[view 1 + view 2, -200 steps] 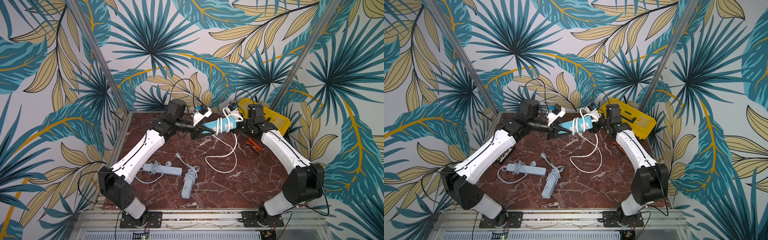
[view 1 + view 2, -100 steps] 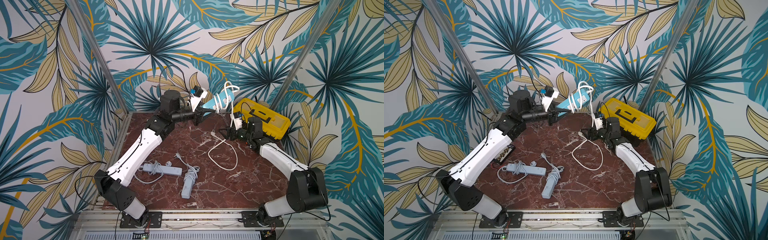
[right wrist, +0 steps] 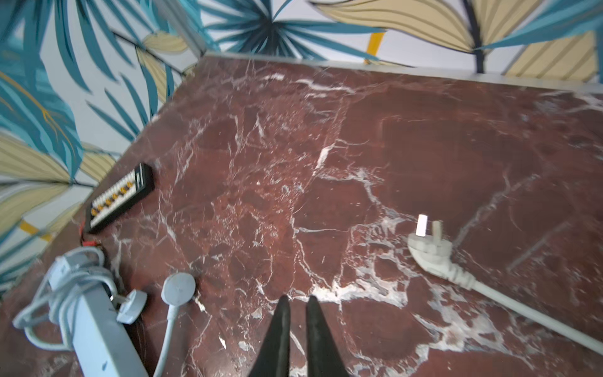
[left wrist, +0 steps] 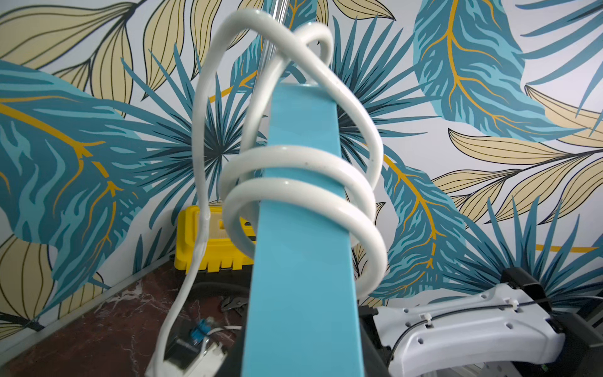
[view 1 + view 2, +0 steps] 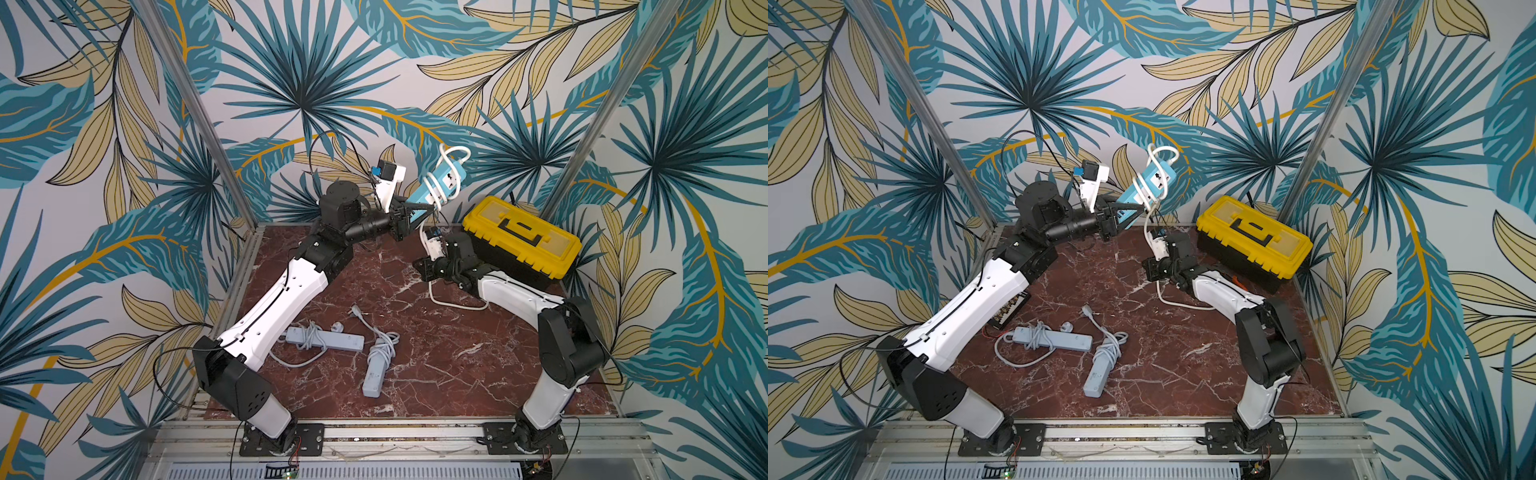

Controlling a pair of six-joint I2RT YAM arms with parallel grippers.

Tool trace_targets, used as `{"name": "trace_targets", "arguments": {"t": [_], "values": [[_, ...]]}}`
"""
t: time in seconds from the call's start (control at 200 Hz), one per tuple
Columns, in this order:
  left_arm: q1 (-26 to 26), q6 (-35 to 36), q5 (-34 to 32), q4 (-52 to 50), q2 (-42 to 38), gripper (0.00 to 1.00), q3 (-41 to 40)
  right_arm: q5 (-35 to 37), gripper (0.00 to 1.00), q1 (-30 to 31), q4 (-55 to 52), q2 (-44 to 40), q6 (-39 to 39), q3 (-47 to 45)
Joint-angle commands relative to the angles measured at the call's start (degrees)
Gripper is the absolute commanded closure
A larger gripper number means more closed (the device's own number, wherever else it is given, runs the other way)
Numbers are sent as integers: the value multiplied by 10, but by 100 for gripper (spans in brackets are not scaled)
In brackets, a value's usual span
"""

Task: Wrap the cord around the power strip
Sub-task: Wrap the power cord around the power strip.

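The blue power strip [image 5: 446, 178] [image 5: 1152, 180] hangs tilted in the air near the back wall, with my left gripper [image 5: 415, 208] shut on its lower end. The white cord [image 4: 293, 192] circles it in several turns. Its free length [image 5: 453, 305] drops to the table and loops there. The plug [image 3: 430, 251] lies flat on the marble beside my right gripper [image 3: 297, 298]. That gripper sits low over the table [image 5: 417, 266], shut with nothing between its fingers. The strip hides most of the left jaws in the left wrist view.
A yellow toolbox [image 5: 521, 235] stands at the back right, just behind the right arm. Two grey power strips [image 5: 324, 338] [image 5: 376, 365] with wound cords lie front centre. A black panel [image 5: 1013, 307] lies by the left wall.
The left arm lifted the strip up toward the back wall. The right arm dropped from the strip to the table and its jaws went from open to shut. The table loop shrank.
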Motion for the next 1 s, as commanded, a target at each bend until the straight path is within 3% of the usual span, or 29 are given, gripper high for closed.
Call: {"name": "trace_targets", "arguments": {"t": [0.0, 0.19, 0.27, 0.461, 0.601, 0.786, 0.876, 0.996], "values": [[4, -44, 16, 83, 8, 100, 21, 36, 93, 27, -121, 22, -60, 17], [10, -50, 30, 83, 37, 100, 43, 101, 98, 44, -194, 23, -109, 37], [26, -27, -8, 83, 23, 100, 32, 114, 99, 44, -221, 27, -129, 30], [94, 45, -74, 79, -26, 100, -4, 265, 100, 38, -239, 13, -171, -28], [137, 82, -129, 76, -58, 100, -39, 309, 100, 33, -251, -9, -188, -43], [146, 218, -238, -34, -64, 100, -35, 410, 100, 33, -222, -89, -242, -91], [145, 271, -271, -88, -49, 100, -35, 401, 100, 36, -198, -165, -305, -117], [137, 347, -324, -173, -14, 100, -36, 337, 100, 49, -168, -281, -382, -138]]}}
